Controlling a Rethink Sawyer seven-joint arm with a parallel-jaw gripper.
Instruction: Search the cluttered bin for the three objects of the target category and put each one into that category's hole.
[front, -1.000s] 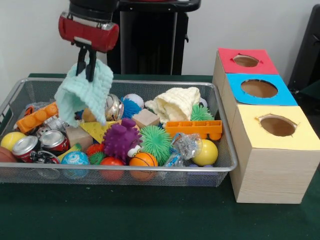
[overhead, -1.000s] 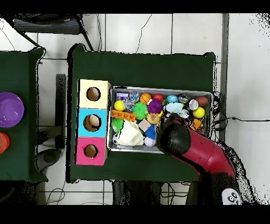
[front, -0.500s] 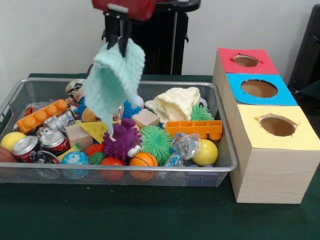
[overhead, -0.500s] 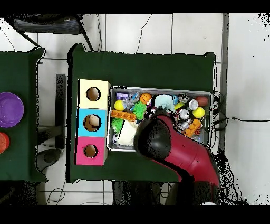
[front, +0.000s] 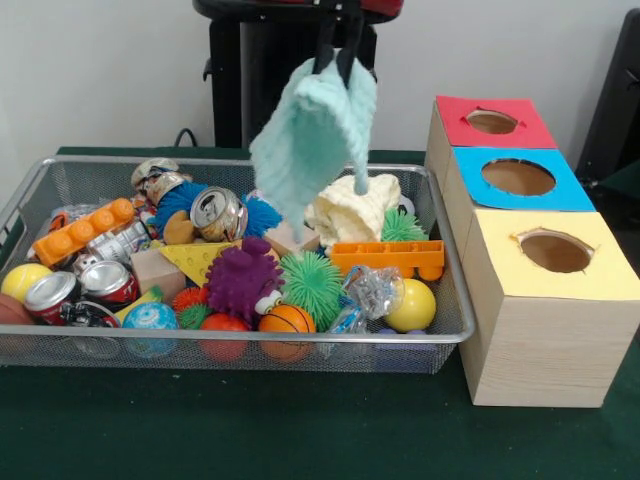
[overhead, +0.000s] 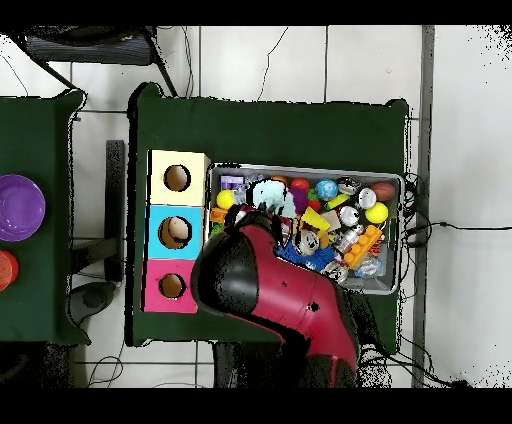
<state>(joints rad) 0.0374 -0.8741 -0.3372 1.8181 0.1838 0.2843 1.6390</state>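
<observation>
Front view: the gripper (front: 338, 55), pinching the mint cloth (front: 312, 135), has shifted right to upper centre, above the cream cloth (front: 358, 208) in the bin (front: 250, 345). Overhead: the arm (overhead: 262, 290) now covers the bin's left part, nearer the boxes (overhead: 177, 231).

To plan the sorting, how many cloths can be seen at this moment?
2. The mint cloth hangs from the tool above the bin; the cream cloth lies in the bin's far right part. More may be buried.
</observation>
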